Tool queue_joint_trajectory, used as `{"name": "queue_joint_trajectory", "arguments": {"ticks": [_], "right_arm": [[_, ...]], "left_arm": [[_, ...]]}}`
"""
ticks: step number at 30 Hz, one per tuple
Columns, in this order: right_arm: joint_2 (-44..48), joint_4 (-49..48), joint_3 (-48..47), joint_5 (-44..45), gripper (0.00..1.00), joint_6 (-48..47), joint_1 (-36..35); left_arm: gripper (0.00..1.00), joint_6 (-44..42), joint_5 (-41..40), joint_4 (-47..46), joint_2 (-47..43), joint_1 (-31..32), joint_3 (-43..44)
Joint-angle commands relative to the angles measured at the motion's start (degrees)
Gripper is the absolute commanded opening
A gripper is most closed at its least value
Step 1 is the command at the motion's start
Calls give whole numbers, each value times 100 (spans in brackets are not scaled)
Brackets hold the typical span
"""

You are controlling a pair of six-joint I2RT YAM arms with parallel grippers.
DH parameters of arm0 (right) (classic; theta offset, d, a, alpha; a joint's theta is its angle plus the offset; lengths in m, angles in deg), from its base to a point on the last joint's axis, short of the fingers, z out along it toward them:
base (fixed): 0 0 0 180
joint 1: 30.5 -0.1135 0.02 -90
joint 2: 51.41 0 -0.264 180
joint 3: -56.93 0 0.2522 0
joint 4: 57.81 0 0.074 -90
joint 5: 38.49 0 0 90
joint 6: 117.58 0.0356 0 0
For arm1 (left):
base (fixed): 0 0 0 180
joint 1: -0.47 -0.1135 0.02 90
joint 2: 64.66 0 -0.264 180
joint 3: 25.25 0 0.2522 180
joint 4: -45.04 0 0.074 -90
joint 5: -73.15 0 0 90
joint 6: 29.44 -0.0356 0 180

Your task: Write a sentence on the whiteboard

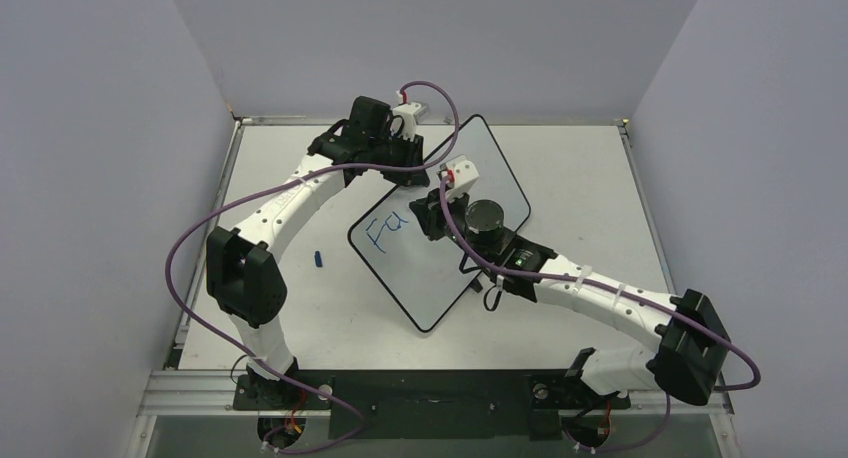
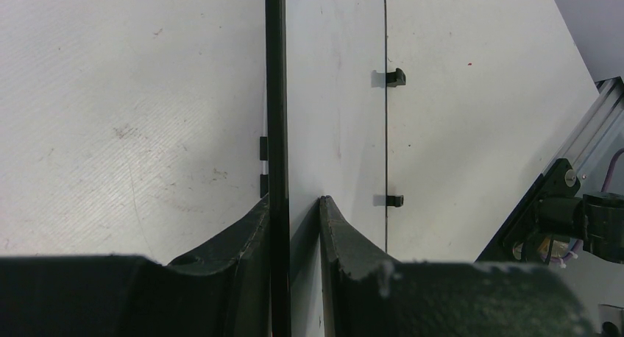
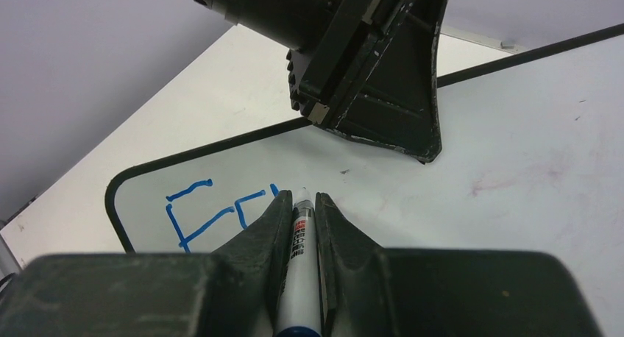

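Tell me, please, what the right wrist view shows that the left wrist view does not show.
Only the right wrist view: the blue letters on the whiteboard, and the marker held in the right gripper. Only the left wrist view: two black tabs on the whiteboard's edge. Both: the whiteboard, the table, and the left gripper clamped on the whiteboard's frame.

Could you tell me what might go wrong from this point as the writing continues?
1. The left gripper pinches the whiteboard at one edge only, so pressure from the marker could swing the board and skew the blue letters.
2. In the right wrist view the left gripper sits just beyond the marker tip, so the right gripper might bump it as the line extends.
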Motion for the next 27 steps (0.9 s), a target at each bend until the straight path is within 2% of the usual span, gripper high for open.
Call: {"name": "queue_joint_trajectory", "arguments": {"ticks": [1, 27], "right_arm": [[-177, -355, -316, -93, 0, 43, 24], [-633, -424, -468, -46, 0, 142, 16]], "left_arm": [[0, -254, -422, -330, -337, 34, 104], [0, -131, -464, -265, -424, 43, 143]]}}
